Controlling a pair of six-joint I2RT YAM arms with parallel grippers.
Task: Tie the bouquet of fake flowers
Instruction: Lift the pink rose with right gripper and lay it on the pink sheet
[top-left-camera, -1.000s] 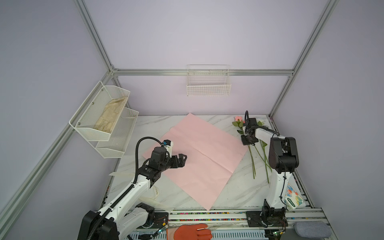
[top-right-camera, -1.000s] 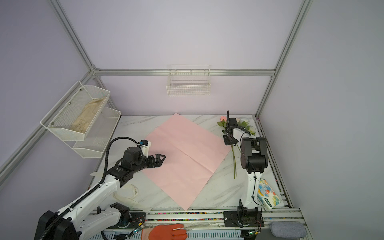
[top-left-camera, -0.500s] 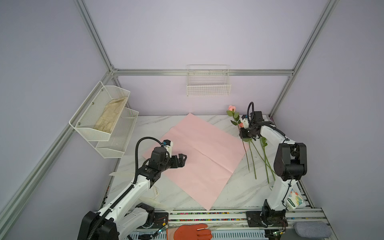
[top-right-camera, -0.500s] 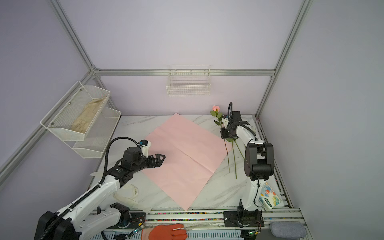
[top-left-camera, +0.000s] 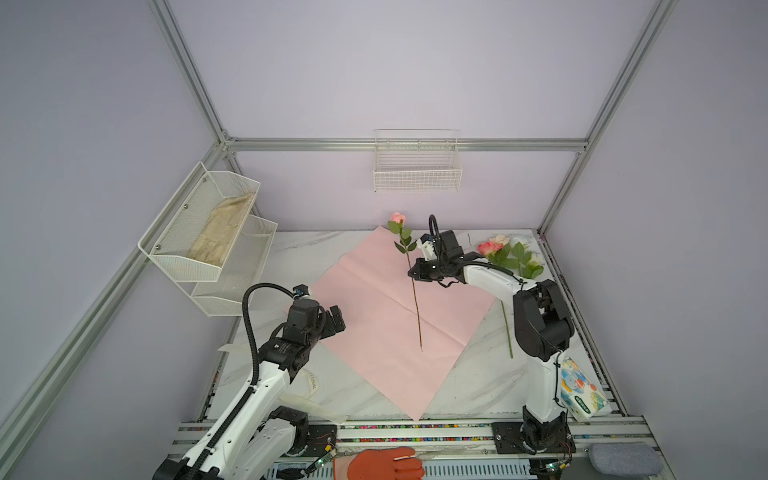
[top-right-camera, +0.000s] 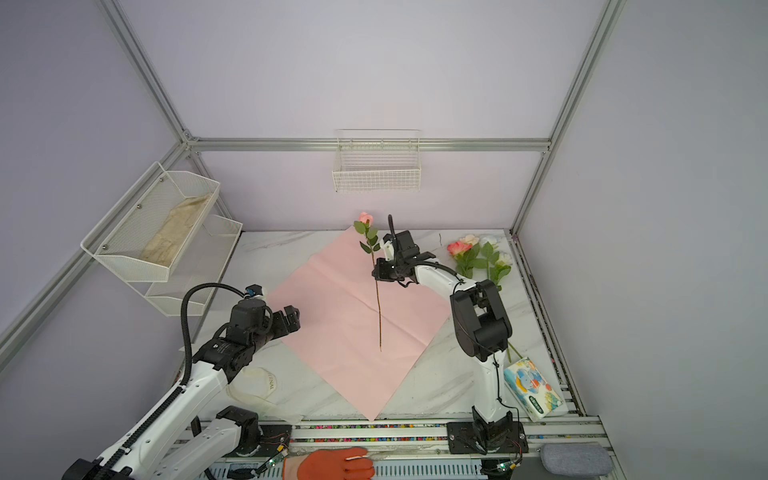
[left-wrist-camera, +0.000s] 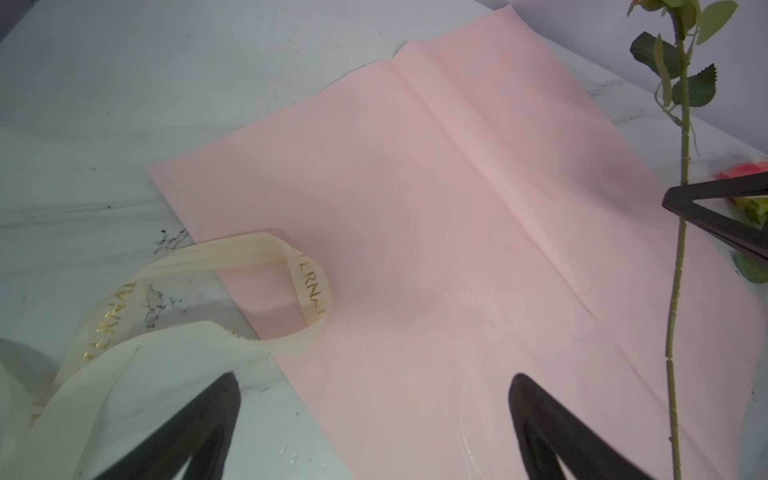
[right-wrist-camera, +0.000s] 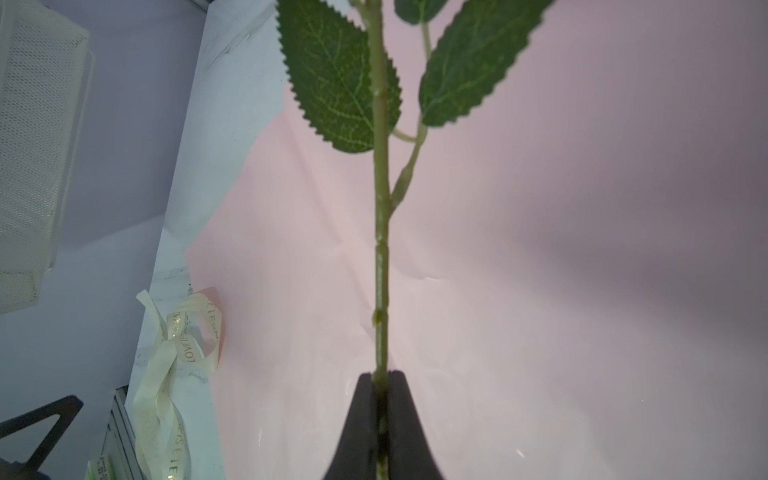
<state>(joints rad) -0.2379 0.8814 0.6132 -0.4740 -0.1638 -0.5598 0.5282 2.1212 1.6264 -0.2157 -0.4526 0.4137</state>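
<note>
Standing by the table (top-left-camera: 478, 374), I see the right gripper (top-left-camera: 411, 274) clamped tight on the thin stem of one rose (top-left-camera: 415, 299), about a third of the way down from the bloom. The bloom points toward 12 o'clock and the cut end toward 6. The grip sits below the leaves, probably so the head stays uncrushed and the long stem can be laid along the paper (top-left-camera: 374, 332). Whether the stem's end touches the sheet, I cannot tell.

The paper lies flat mid-table, pink face up, its corners at 12, 3, 6 and 9. That looks like a bed for gathering the stems before wrapping.

The left gripper (left-wrist-camera: 374, 376) hovers over the 9 o'clock corner with its jaws spread wide and nothing in them. It seems to be waiting to steady the sheet or take the ribbon (left-wrist-camera: 309, 291), whose loop rests on that corner and trails off toward 8.

No bouquet exists yet. The other flowers (top-left-camera: 505, 253) lie in the 2 o'clock corner.

Count: one rose held, one sheet, one ribbon, two grippers. In the pile I make out at least three blooms, but overlapping leaves stop a sure count.
</note>
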